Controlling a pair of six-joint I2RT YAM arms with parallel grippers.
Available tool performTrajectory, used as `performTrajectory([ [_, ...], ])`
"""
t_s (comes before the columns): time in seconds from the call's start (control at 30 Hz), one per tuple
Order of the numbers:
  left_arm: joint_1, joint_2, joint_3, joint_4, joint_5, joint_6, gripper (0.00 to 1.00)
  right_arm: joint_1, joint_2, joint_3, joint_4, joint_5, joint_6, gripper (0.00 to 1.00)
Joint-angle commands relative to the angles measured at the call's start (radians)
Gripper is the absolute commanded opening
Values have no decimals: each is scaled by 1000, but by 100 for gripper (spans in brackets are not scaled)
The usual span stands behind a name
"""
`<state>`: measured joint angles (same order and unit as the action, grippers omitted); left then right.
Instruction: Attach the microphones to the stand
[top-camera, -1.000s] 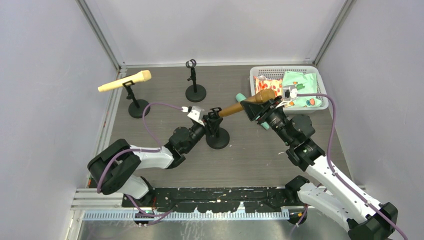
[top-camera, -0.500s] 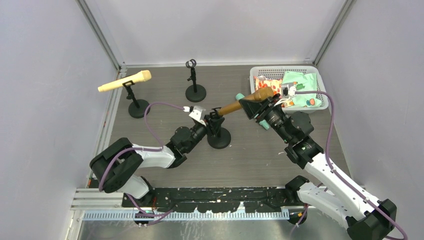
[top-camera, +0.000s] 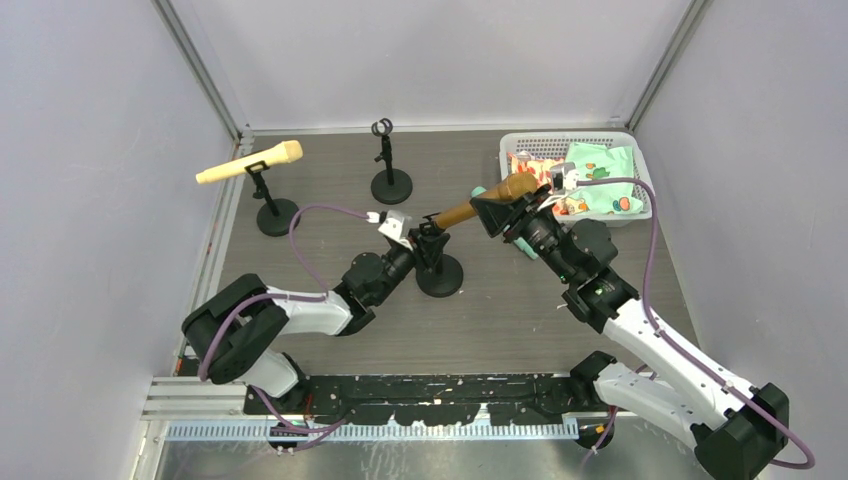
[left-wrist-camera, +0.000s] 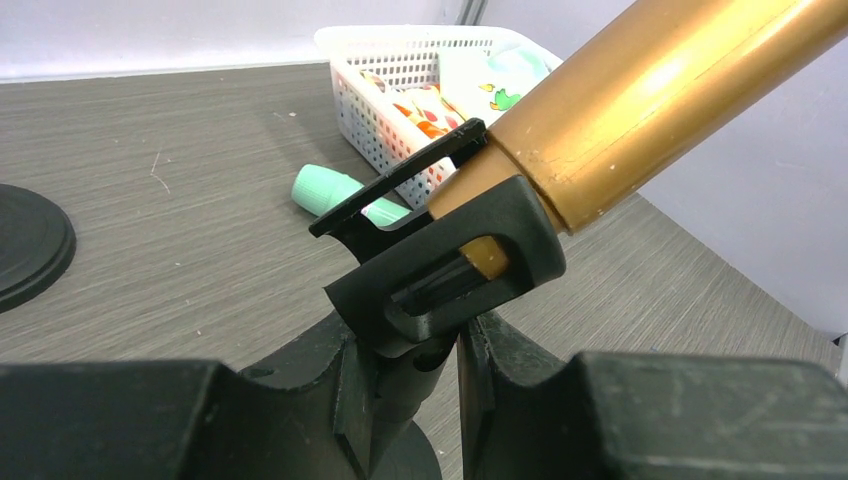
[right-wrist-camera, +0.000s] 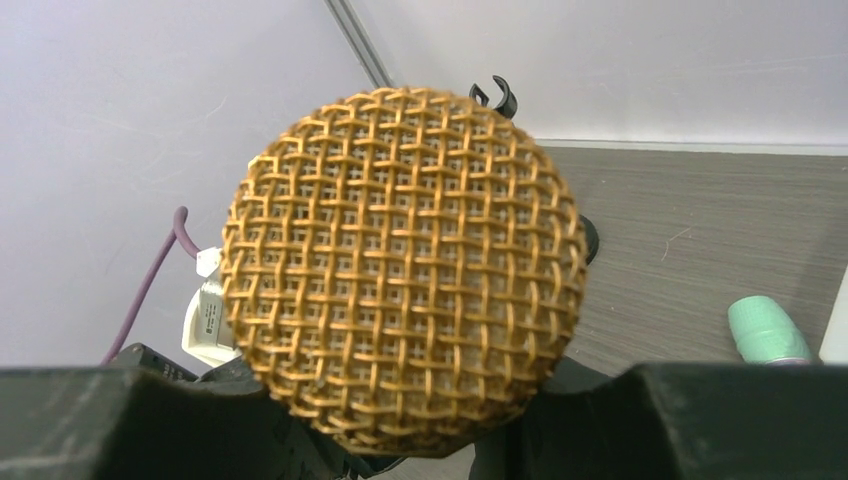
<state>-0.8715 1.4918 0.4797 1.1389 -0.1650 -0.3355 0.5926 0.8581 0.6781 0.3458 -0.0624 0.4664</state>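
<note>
Top external | golden-brown microphone (top-camera: 458, 212) | tail at stand (top-camera: 440, 278), head toward basket (top-camera: 565, 136)

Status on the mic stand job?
Left jaws shut on near stand's stem. Right jaws shut on golden-brown microphone, tail end in that stand's clip. Mint-green microphone on table, clear of it.

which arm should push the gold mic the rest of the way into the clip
Right. The right gripper is shut on the golden-brown microphone, whose tail sits in the clip. The left gripper is shut on that stand, bracing it.
</note>
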Motion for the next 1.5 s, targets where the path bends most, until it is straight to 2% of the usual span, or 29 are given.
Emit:
performTrajectory([
  [0.0,-37,40,13,-65,47,-100,0,50,16,32,-41,26,-88,1],
  [0.2,-47,54,27,-65,51,-93,0,111,37,9,-73,95,-150,1],
  [0.53,-70,60,38,-76,58,-58,0,115,96,-10,-137,140,-146,1],
  [0.7,-73,65,45,-74,60,-51,0,116,136,-21,-177,109,-157,1],
  [1.2,-85,66,53,-80,62,-34,0,115,267,-120,-103,9,-124,1],
  [1.47,-96,68,71,-105,59,-7,0,116,339,-119,-124,-10,-141,1],
])
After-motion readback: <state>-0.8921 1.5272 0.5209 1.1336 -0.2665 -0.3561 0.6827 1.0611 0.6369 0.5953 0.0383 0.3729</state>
